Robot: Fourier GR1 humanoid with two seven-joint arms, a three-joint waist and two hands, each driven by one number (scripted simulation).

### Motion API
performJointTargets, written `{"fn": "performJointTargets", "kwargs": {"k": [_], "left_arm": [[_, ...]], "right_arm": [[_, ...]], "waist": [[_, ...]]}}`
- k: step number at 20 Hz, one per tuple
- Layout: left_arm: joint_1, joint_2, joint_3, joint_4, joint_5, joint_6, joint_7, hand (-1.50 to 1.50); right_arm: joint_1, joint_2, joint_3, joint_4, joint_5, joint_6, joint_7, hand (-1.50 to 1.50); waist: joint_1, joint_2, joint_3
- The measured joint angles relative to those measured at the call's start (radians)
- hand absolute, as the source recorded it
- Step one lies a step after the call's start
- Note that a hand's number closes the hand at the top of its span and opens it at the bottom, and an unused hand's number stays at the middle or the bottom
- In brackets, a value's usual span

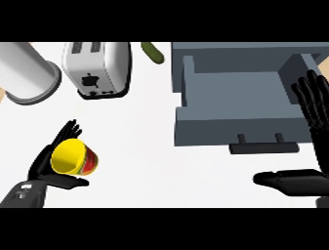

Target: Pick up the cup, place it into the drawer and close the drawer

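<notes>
A yellow cup (pixel 71 156) with a red band lies tilted in my left hand (pixel 49 166) at the lower left, mouth facing up toward the view. The fingers stretch out behind it and the thumb reaches under it. The grey drawer (pixel 232 129) stands pulled open at the upper right, its inside bare, with a dark handle (pixel 263 147) on its front. My right hand (pixel 324 132) is open at the far right edge, fingers straight and pointing up beside the drawer's right wall, thumb stretched to the left below the handle.
A white toaster (pixel 97 68) stands at the back, left of the drawer. A large white cylinder (pixel 21 73) lies at the far left. A green object (pixel 153 52) shows right of the toaster. Wooden floor shows past the counter's left edge.
</notes>
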Motion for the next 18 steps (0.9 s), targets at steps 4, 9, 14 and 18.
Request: {"fn": "performJointTargets", "kwargs": {"k": [4, 9, 14, 18], "left_arm": [[-0.007, -0.005, -0.009, -0.010, 0.013, -0.038, 0.012, -1.50], [-0.010, -0.033, -0.023, -0.026, 0.033, -0.080, 0.024, 1.50], [-0.010, -0.054, -0.037, -0.042, 0.062, -0.139, 0.057, 1.50], [-0.025, -0.078, -0.038, -0.066, 0.097, -0.168, 0.071, 1.50]], "right_arm": [[0.002, 0.011, 0.012, 0.009, 0.014, -0.006, -0.013, -1.50], [0.004, 0.013, 0.013, 0.024, 0.009, 0.000, -0.020, -1.50], [0.010, 0.006, 0.009, 0.030, 0.014, 0.004, -0.026, -1.50], [-0.004, -0.008, -0.010, 0.034, -0.002, 0.011, -0.013, -1.50]], "waist": [[0.003, 0.000, 0.000], [0.003, 0.001, -0.001], [0.004, 0.000, 0.000], [0.005, -0.001, 0.000]]}}
